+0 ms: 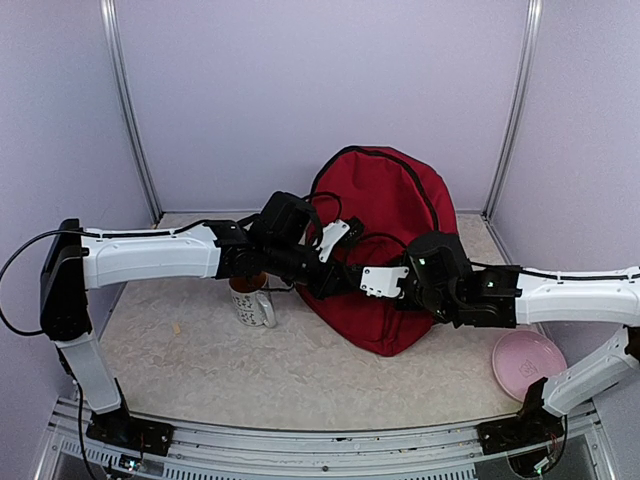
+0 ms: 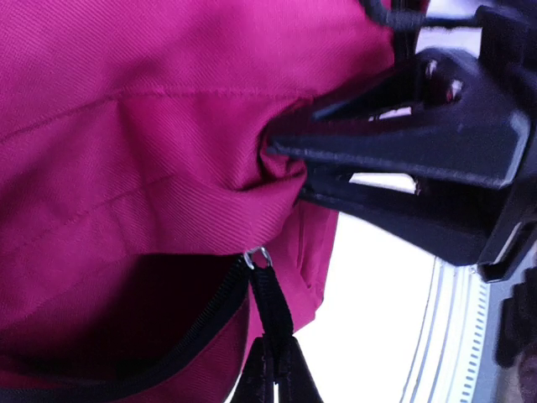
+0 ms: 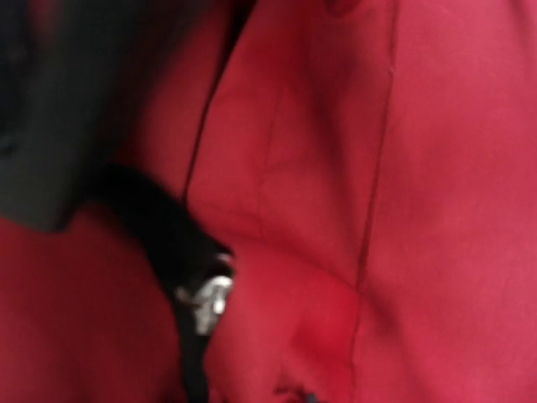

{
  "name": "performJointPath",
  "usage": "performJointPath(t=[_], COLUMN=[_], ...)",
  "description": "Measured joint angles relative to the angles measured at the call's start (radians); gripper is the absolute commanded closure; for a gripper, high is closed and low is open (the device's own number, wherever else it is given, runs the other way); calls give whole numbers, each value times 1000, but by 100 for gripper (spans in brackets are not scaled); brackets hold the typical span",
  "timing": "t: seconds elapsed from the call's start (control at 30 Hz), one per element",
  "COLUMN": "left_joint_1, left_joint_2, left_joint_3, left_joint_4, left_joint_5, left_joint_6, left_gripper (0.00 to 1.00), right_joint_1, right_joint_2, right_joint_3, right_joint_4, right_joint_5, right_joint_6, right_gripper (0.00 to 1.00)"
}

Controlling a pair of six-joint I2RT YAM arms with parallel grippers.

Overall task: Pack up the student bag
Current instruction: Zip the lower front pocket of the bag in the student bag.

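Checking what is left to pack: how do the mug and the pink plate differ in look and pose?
The mug stands upright, left of the student bag; the pink plate lies flat to the bag's right. The mug is white with dark print; the plate is plain pink. The left arm hides the mug's top; the plate shows almost whole. Both rest on the table, outside the bag.
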Motion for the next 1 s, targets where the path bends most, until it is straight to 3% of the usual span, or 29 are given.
performJointPath(t=[0.1,0.23,0.3,0.5,0.63,1.0], left_joint_1=[19,32,31,29,35,100], left_joint_2=[0,0,0,0,0,-2], left_joint_3=[0,0,0,0,0,-13], left_joint_4=[10,11,11,10,8,-33], left_joint_5=[36,59,66,74,68,-4], left_joint_6=[-9,-14,-14,-14,-16,-106], left_gripper=[100,100,100,100,100,100], right_joint_1=[-2,-5,-7,-10,-13,-11], right_joint_2=[3,24,48,103,102,-46], right_joint_3=[-2,4,9,10,13,27], right_joint_4=[0,-20,-13,53,50,-187], right_joint_5=[-16,-46,-41,-14,-11,-45], right_joint_6=[-32,-44,-53,-96,-106,-49], right_gripper=[54,53,59,100,100,100])
